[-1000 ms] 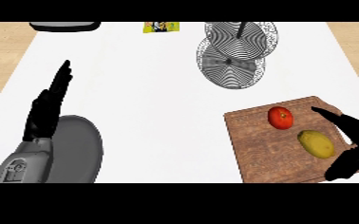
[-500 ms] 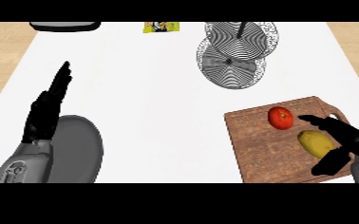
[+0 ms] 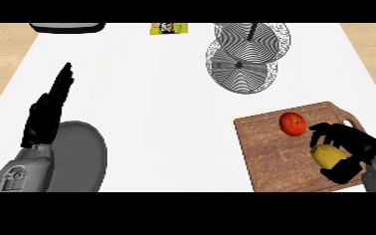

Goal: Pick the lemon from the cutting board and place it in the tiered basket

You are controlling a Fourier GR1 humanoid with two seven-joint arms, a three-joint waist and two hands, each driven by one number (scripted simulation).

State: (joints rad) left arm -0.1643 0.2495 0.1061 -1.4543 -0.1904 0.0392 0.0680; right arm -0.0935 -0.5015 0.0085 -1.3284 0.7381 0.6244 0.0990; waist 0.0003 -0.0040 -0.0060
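Note:
The yellow lemon lies on the wooden cutting board at the lower right, beside a red tomato. My right hand has its fingers and thumb curled round the lemon, which still rests on the board. The tiered basket, black wire with two round tiers, stands at the back right of the counter. At the left edge my left hand rests open with straight fingers pointing up.
A grey round plate lies at the lower left, partly under my left forearm. A small yellow packet and a dark object sit at the counter's far edge.
My right hand has closed in over the lemon from the right, fingers now curled round it. The left hand stays where it was.

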